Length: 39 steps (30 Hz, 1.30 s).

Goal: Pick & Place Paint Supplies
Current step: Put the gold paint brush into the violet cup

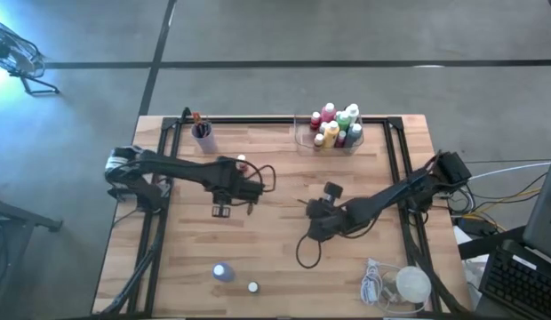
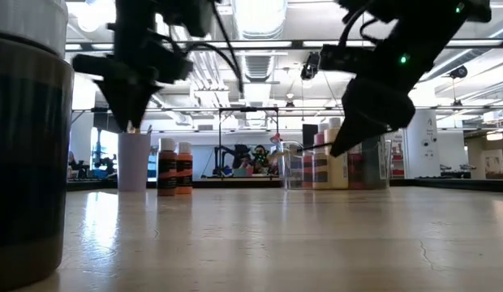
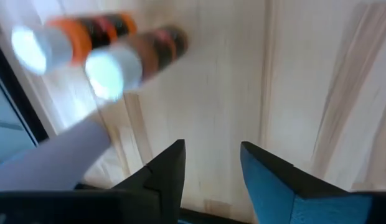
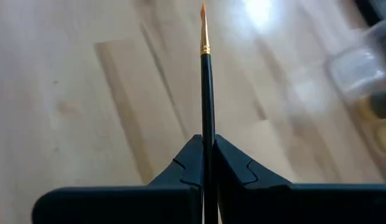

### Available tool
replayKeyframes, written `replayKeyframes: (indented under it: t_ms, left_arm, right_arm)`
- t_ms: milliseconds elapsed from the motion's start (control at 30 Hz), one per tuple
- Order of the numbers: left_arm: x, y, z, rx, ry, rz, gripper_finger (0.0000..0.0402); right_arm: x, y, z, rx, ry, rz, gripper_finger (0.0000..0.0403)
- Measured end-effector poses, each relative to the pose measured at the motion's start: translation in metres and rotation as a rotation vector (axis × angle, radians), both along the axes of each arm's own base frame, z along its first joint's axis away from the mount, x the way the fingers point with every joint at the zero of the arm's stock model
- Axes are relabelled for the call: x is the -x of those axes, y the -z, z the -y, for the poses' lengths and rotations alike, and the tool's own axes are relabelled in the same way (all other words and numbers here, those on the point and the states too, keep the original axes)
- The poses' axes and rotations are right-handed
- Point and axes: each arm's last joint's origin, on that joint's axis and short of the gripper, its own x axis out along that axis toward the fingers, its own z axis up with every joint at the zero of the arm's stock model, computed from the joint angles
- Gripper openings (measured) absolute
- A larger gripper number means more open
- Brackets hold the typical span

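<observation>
My right gripper [image 4: 205, 140] is shut on a thin black paintbrush [image 4: 207, 74] over the middle of the table [image 1: 313, 213]. The brush's gold ferrule and orange tip [image 4: 203, 12] point away from the fingers. My left gripper [image 3: 211, 162] stands open and empty above the wood [image 1: 224, 206]. It is near an orange bottle [image 3: 87, 34] and a brown bottle [image 3: 143, 53], both white-capped and upright on their bases. A bluish bottle [image 1: 222, 272] sits near the front edge. My right gripper pinches the paintbrush's black shaft [image 4: 207, 121] between its two fingers. The brush runs along the fingers and sticks out past their tips. The fingers slant down toward the table, and the brush is lifted clear of the wood.
A clear tray [image 1: 302, 140] of several bottles stands at the far edge. A purple cup [image 1: 203, 135] with brushes stands at the far left. A white lump with a coiled cord [image 1: 409, 284] lies at the near right, a small white piece [image 1: 253, 287] near the front. Black rails line both sides.
</observation>
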Motion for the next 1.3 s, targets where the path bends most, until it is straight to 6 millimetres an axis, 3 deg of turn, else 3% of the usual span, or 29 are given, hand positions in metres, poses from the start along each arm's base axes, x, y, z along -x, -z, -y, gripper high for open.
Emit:
replayKeyframes:
  t_ms: [200,467,700,867,1033,1300]
  left_arm:
    - [0.039,-0.008,-0.003,0.002,-0.035,0.095,0.0156]
    - [0.085,-0.003,-0.007,-0.033,-0.040,0.260,0.0155]
    - [0.107,0.007,-0.011,-0.096,-0.058,0.429,0.0155]
    - [0.105,0.015,-0.012,-0.141,-0.050,0.621,0.0155]
    - [0.088,0.017,-0.012,-0.195,0.021,0.854,0.0156]
    - [0.057,-0.020,-0.009,-0.239,0.099,1.451,0.0156]
  right_arm:
    - [0.010,-0.026,0.006,0.052,-0.004,0.044,0.0012]
    - [0.023,-0.070,0.017,0.133,-0.055,0.149,0.0012]
    - [0.035,-0.118,0.026,0.204,-0.127,0.337,0.0013]
    - [0.042,-0.153,0.029,0.288,-0.203,0.497,0.0013]
    - [0.047,-0.176,0.029,0.354,-0.278,0.607,0.0013]
    - [0.039,-0.189,0.026,0.439,-0.432,0.726,0.0013]
